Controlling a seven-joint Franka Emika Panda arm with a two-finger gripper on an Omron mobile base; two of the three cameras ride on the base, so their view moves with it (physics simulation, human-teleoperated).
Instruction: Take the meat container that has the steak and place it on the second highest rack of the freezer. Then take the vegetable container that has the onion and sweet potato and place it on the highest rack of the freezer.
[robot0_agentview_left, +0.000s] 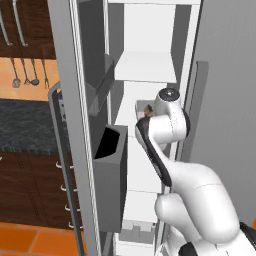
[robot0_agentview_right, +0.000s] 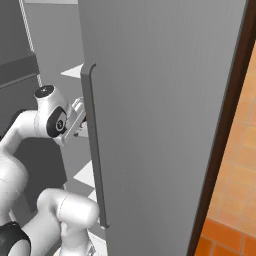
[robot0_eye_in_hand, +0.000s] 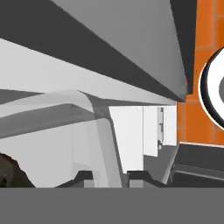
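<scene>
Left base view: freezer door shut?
No. The freezer stands open, its white shelves exposed and the arm reaching inside, with the grey door bin swung out to the left.

Non-task surroundings: hanging utensils (robot0_agentview_left: 25, 72) on an orange wall and a dark speckled countertop (robot0_agentview_left: 25, 125) above dark wood cabinets (robot0_agentview_left: 30, 185), well left of the gripper; orange tiled floor (robot0_agentview_right: 235, 165) far to its right.

Freezer (robot0_agentview_left: 145, 65) — open, shelves stacked inside; door bins (robot0_agentview_left: 111, 175) on its left. Container (robot0_agentview_left: 143, 108) with steak (robot0_agentview_left: 148, 110) over a middle shelf, just before the arm (robot0_agentview_left: 165, 130). Handle (robot0_agentview_right: 94, 150) — right of the arm.
</scene>
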